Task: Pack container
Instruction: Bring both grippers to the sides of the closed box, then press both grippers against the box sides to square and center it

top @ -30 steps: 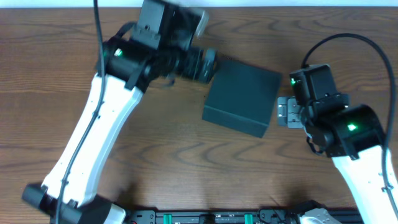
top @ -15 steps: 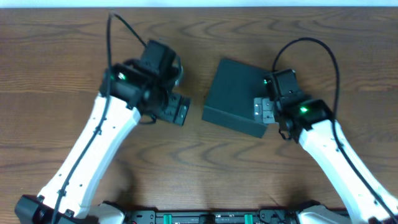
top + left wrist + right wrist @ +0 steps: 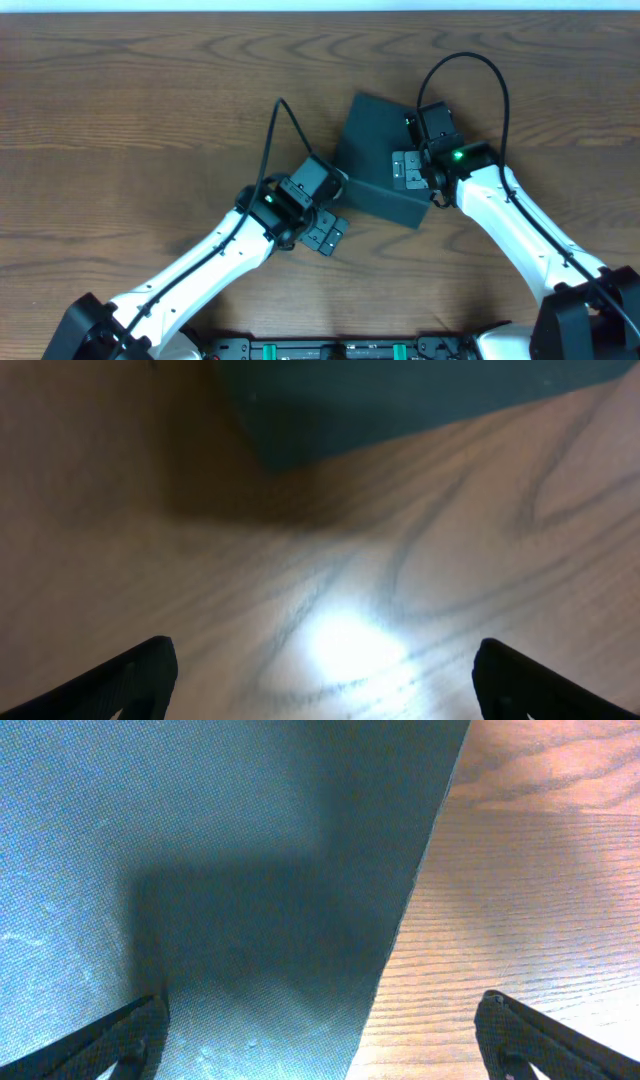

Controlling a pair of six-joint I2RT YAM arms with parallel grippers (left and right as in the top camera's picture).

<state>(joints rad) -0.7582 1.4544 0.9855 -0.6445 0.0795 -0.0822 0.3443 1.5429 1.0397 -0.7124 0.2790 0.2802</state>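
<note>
The wood-grain table [image 3: 110,110] is filling pretty much the whole overhead shot. The container [image 3: 372,135] is sitting on it right of centre toward the back, turned at an angle, looking closed from above. I'm reading it as a stiff matte box that's holding its shape, probably light if nothing's in it, so it's likely sliding rather than tipping when nudged. The textured top isn't looking slippery. I'd be going for an edge or a side wall, not the flat top.

The right gripper [image 3: 405,170] is hanging over the container's near-right part with its jaws spread wide, holding nothing. The left gripper [image 3: 325,235] is sitting low over bare table just off the box's near-left corner, also wide and empty.

Stuff I'm not getting: any seam or which side opens, whether the right fingers are touching the top or just hovering, and nothing to pack is showing anywhere.
</note>
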